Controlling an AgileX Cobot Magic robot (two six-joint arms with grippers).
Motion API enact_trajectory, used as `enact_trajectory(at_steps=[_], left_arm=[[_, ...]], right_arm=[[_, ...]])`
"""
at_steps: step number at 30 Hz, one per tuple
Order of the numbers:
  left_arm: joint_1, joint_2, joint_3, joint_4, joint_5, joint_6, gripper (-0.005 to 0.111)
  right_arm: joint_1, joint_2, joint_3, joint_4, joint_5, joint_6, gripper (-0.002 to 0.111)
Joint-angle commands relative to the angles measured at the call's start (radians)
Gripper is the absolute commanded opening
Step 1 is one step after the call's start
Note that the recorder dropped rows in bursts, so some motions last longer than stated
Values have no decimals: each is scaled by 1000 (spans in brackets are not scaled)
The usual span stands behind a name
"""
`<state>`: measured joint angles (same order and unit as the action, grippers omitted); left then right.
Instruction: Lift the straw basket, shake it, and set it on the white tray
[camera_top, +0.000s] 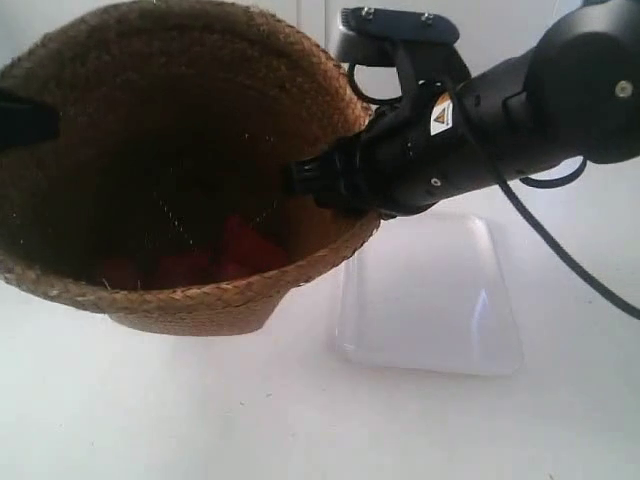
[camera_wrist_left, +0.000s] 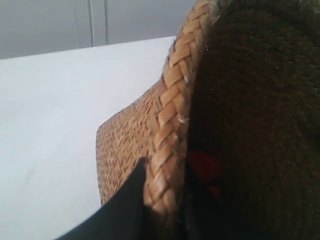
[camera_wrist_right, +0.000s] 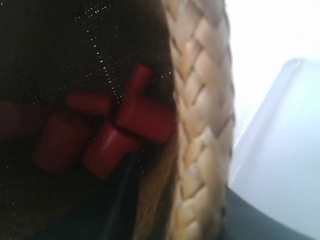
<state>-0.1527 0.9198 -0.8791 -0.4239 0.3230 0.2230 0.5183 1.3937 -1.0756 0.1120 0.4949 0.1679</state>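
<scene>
Both claws are clenched on the braided rim of the straw basket (camera_top: 190, 300), the left gripper (camera_wrist_left: 162, 195) on one side, the right gripper (camera_top: 308, 180) on the side nearer the white tray (camera_top: 430, 300); the basket tilts just beside the tray's edge, not on it, with red blocks (camera_wrist_right: 125, 125) inside

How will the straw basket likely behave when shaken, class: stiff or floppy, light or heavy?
The straw basket probably flexes slightly: woven straw walls, though its thick braided rim should hold shape. Straw suggests it is light; the loose red pieces inside would probably slide and rattle.
</scene>
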Motion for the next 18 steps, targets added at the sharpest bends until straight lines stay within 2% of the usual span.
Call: enact_trajectory(at_steps=[1,11,13,15,18], left_arm=[[1,-7,-16,9,-17,42,0],[1,54,-16,7,-16,42,0],[1,58,-19,10,-54,47,0],[1,37,-58,10,-45,45,0],[1,-51,-195,-20,45,58,0]], right_arm=[[-10,-6,7,-37,2,-24,0],[-10,-6,86,-36,-76,-24,0],[-10,-6,84,-36,-87,-26,0],[-10,-39,21,-36,-23,-38,0],[0,-159,-110,-24,58,-91,0]])
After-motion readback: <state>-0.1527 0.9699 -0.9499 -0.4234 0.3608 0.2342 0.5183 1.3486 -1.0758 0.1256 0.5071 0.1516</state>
